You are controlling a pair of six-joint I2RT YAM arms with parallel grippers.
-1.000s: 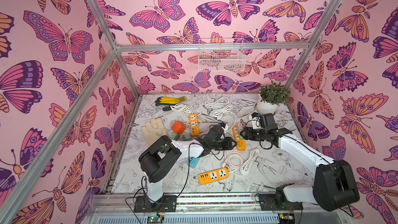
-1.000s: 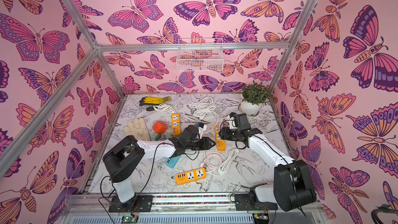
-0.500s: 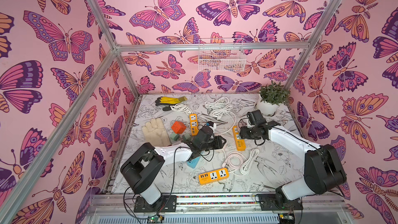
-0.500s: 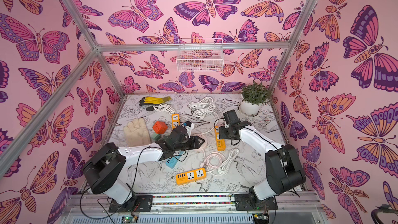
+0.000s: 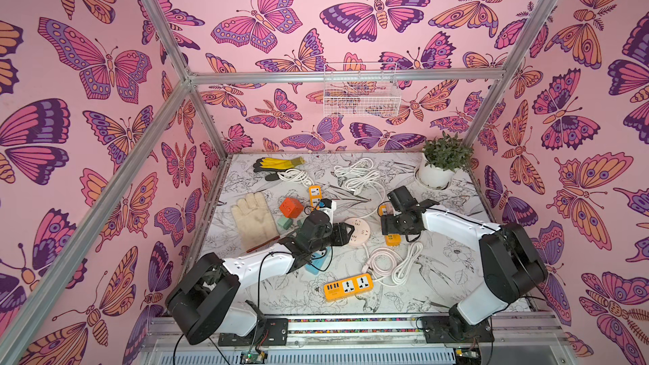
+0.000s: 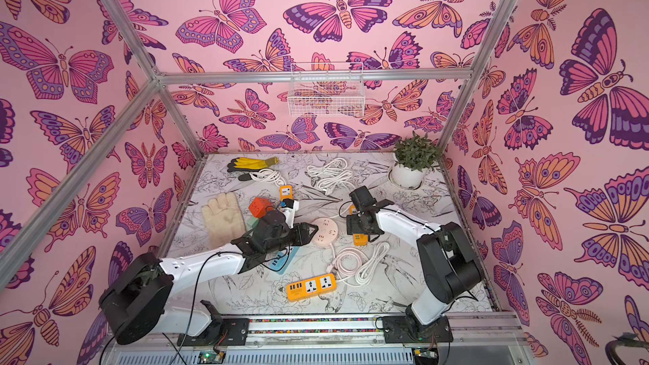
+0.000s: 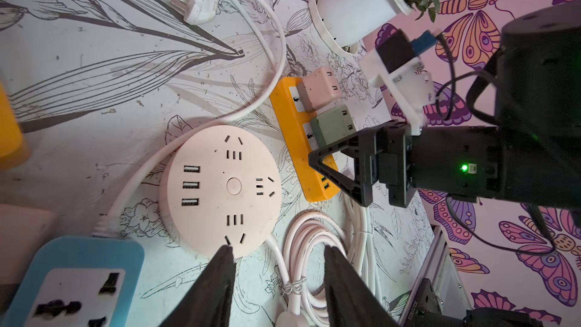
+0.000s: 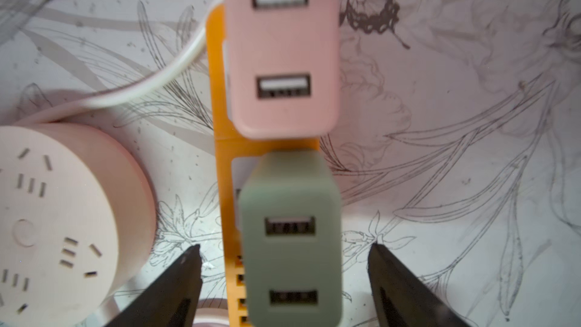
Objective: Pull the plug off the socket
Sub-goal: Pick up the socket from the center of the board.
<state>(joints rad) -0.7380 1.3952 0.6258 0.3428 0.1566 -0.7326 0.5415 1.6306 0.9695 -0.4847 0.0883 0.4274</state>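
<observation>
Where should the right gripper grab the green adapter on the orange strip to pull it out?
Probably its two long flat sides, from straight above, right gripper straddling it. The green adapter stands upright in the orange strip with both sides free, while the pink adapter crowds one end.

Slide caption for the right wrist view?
Open right gripper framing the green adapter plugged into the orange power strip, pink adapter plugged in alongside.
</observation>
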